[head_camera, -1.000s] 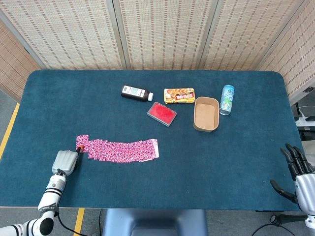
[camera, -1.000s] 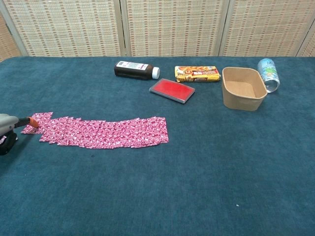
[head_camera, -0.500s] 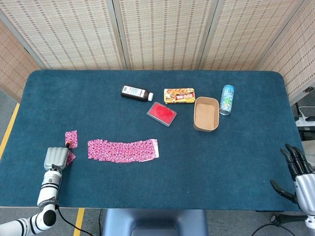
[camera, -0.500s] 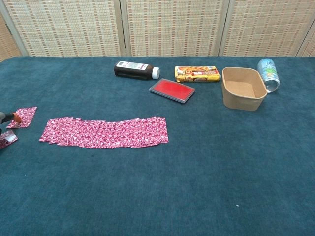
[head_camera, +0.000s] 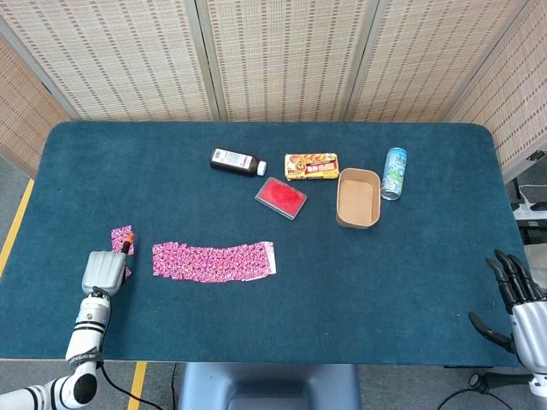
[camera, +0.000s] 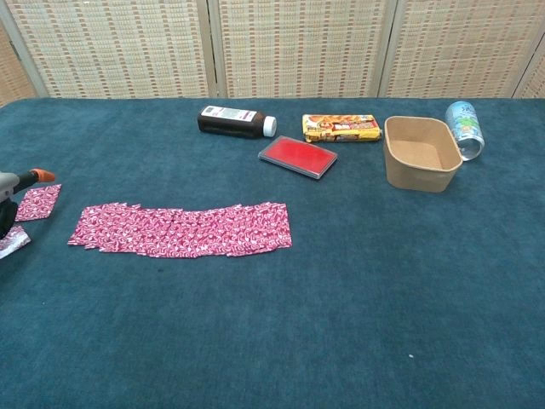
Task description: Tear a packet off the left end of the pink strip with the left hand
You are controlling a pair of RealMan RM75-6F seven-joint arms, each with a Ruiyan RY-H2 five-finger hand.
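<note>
The pink strip (head_camera: 214, 261) (camera: 179, 230) lies flat on the blue table, left of centre. One torn-off pink packet (head_camera: 122, 235) (camera: 38, 203) lies apart from the strip's left end. A second small piece (camera: 10, 243) lies just in front of it, beside my left hand (head_camera: 104, 272) (camera: 7, 204). That hand hovers at the table's left front; its orange fingertip (camera: 41, 175) is raised above the packet and holds nothing. My right hand (head_camera: 513, 299) hangs off the table's right front corner, fingers spread and empty.
At the back stand a dark bottle (head_camera: 235, 161) on its side, a yellow snack box (head_camera: 311, 166), a red flat case (head_camera: 280, 197), a brown paper tub (head_camera: 357, 198) and a blue-green can (head_camera: 394, 172).
The left hand pulled left and tore the end packets off the strip. Its fingertip then lifted off the packet, which stays on the table. The right hand has not moved.
</note>
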